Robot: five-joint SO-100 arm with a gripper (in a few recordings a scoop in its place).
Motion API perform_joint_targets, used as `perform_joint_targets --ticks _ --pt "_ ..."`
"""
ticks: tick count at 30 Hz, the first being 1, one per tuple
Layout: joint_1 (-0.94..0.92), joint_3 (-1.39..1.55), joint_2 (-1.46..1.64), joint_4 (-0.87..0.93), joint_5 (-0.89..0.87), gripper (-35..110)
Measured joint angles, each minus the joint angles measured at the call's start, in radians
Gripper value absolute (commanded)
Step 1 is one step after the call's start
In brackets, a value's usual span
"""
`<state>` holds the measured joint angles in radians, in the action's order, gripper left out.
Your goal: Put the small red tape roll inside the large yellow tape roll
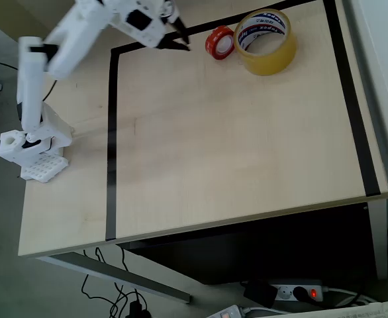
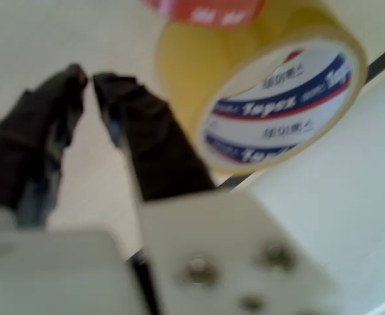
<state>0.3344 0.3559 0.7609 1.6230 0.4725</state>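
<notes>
The small red tape roll stands on its rim at the table's far edge, touching the left side of the large yellow tape roll, which lies flat with its printed white core facing up. My gripper hovers just left of the red roll, its black fingers a narrow gap apart with nothing between them. In the wrist view the fingertips point toward the table, the yellow roll looms close on the right and the red roll peeks in at the top edge.
Black tape lines frame a work area on the light wooden table. The arm's white base is clamped at the left edge. A power strip and cables lie on the floor below the front edge.
</notes>
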Motion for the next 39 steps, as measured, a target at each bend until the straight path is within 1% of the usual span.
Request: perform_joint_targets --ticks 2,7,15,22,28,39 --pt "0.018 -0.156 -0.109 0.0 0.002 0" --pt "0.063 -0.344 -0.206 -0.037 0.002 0" --pt "0.083 -0.383 -0.268 -0.16 0.002 0" --pt "0.097 -0.41 -0.39 -0.189 0.002 0" --pt "0.077 -0.423 -0.43 -0.16 0.002 0" --pt "0.021 -0.508 -0.43 -0.002 0.002 0"
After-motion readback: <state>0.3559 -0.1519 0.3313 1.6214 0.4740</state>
